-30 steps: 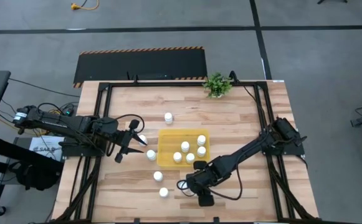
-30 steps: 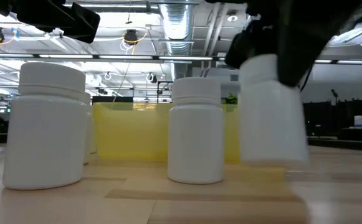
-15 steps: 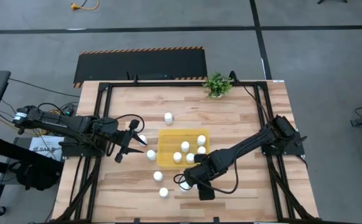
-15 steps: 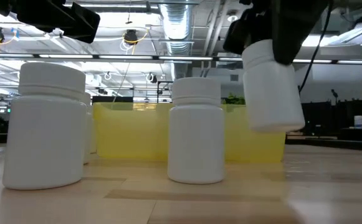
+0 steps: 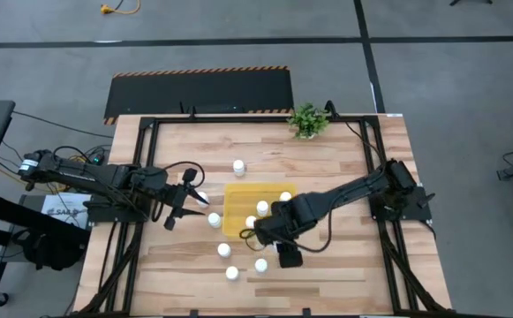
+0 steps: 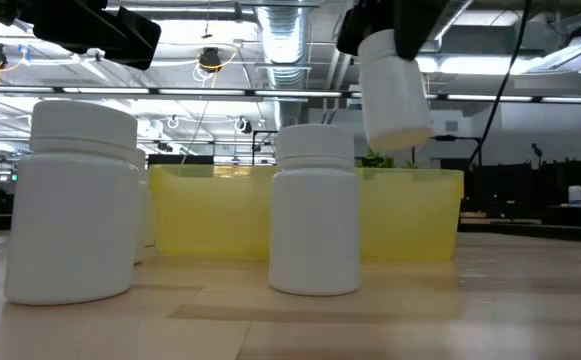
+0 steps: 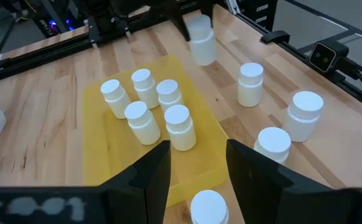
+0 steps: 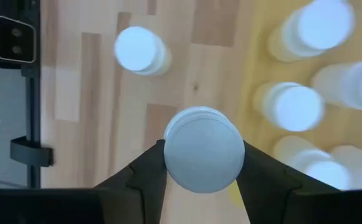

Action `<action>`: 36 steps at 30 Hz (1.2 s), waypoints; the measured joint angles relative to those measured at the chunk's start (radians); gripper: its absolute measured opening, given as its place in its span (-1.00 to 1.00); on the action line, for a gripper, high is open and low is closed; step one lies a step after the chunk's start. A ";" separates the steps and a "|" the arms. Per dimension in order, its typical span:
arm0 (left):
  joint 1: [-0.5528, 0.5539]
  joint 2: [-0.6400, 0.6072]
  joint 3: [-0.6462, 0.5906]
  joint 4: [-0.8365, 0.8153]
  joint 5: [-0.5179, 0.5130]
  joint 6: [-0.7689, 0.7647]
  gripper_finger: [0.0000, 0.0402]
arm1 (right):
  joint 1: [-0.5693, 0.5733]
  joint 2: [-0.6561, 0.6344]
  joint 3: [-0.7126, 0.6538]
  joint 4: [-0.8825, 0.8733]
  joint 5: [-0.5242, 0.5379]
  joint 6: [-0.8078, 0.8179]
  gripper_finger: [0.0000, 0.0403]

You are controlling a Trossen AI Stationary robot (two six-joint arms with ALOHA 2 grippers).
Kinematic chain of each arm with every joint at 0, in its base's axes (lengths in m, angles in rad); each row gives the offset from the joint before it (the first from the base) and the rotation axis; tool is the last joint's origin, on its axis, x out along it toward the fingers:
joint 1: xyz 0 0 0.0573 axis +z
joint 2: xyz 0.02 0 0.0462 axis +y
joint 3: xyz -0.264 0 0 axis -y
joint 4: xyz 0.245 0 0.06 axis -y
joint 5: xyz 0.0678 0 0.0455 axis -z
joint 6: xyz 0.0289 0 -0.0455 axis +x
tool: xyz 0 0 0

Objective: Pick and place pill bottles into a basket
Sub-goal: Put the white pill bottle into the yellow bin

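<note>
Right wrist view, bottle (image 8: 204,155) between pincer (image 8: 200,163) fingers

In the low view, the picture's top edge is cutting off the right tool (image 6: 395,25) above the lifted bottle (image 6: 394,88); two near bottles (image 6: 73,200) are hiding part of the yellow basket (image 6: 410,215). The lifted bottle is showing blurred in the left wrist view.

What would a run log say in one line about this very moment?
right pincer: holds pill bottle in air near yellow basket | left pincer: partly open, waiting beside basket
</note>
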 joint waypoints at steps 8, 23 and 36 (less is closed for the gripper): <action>0.000 0.000 0.000 0.000 0.000 0.000 -0.28 | -0.107 0.000 0.079 -0.094 0.005 -0.134 -0.27; 0.000 0.000 0.000 0.000 0.000 -0.001 -0.28 | -0.338 0.000 0.091 -0.141 0.036 -0.326 -0.25; 0.000 0.000 0.000 0.000 0.000 -0.001 -0.28 | -0.387 0.008 0.013 -0.063 0.038 -0.372 -0.24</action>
